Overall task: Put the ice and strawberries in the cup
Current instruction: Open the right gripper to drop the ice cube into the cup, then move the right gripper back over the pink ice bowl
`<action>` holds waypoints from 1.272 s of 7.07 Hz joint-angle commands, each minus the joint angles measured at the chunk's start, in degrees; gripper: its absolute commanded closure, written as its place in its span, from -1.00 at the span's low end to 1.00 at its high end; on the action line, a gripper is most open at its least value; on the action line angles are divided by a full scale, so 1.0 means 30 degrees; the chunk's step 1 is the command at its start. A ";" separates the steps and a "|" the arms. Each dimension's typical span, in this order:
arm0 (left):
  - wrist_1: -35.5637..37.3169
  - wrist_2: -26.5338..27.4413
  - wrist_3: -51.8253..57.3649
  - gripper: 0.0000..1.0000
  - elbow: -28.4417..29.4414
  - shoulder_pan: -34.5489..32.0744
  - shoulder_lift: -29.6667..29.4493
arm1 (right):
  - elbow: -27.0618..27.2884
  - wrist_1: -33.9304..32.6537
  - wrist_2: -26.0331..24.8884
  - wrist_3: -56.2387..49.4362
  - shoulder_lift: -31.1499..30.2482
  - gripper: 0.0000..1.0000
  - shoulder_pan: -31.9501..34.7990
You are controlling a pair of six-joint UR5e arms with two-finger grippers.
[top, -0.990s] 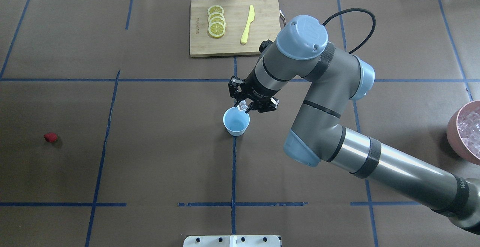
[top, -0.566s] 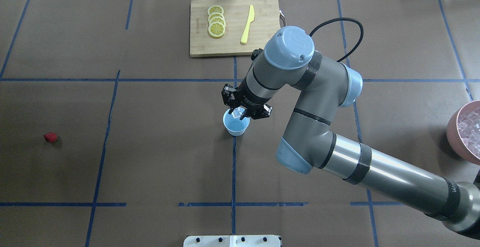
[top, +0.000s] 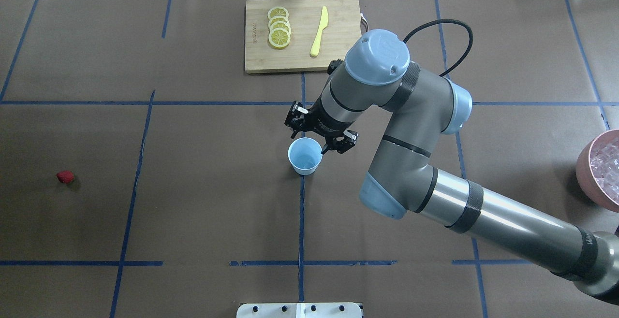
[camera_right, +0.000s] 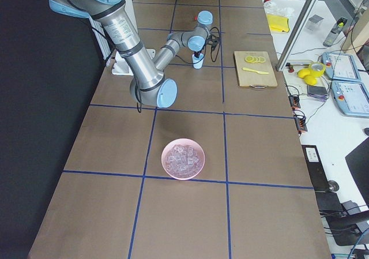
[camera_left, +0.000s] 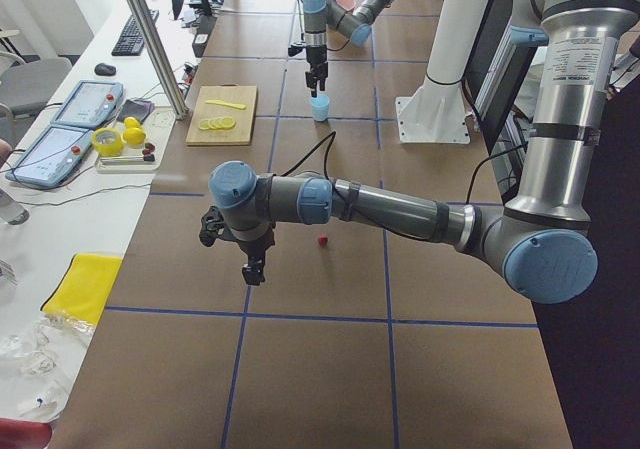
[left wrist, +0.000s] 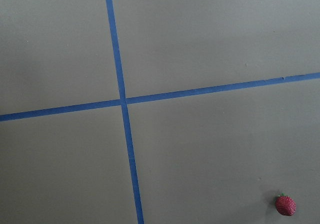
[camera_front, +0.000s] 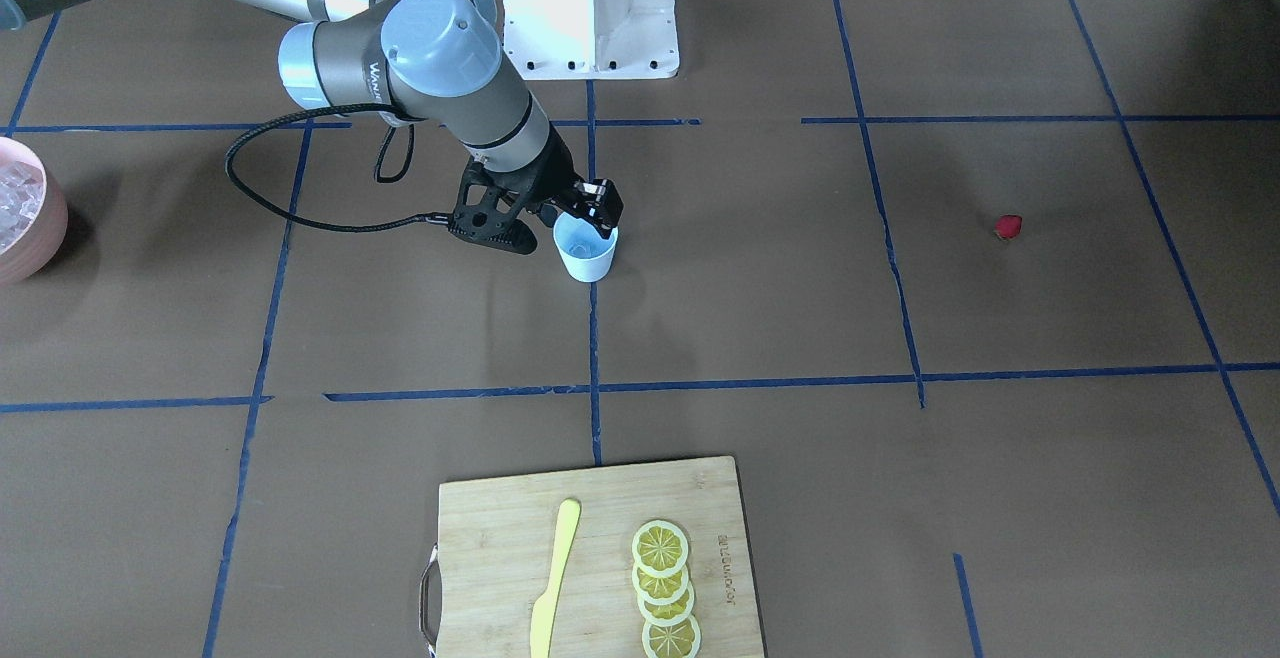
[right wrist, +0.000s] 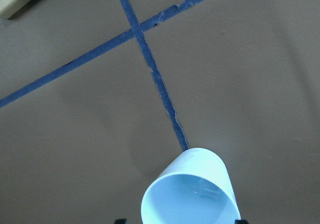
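Right gripper (top: 308,143) is held wide open, empty, just above a small pale blue tapered cup (top: 303,161), evidently for dropping the clear ice cube (right wrist: 207,189) seen inside; a tiny red strawberry (top: 65,177) lies far aside

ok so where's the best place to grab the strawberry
Grip the strawberry across its widest middle, coming from straight above. It lies low on the flat table, small and roundish, so a side approach would likely hit the surface.
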 commanded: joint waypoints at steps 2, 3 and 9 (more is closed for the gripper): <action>0.0000 0.0000 -0.0001 -1.00 0.0067 0.0000 0.0003 | 0.3035 0.0028 0.2948 -0.2018 -0.4650 -0.55 0.4560; 0.0000 0.0000 -0.0001 -1.00 0.0067 0.0000 0.0003 | 0.4005 0.0028 0.3420 -0.4094 -0.6902 -0.55 0.5939; 0.0000 0.0000 0.0058 -1.00 0.0097 0.0000 0.0003 | 0.4512 0.0027 0.3456 -2.1521 -1.5645 -0.54 1.1836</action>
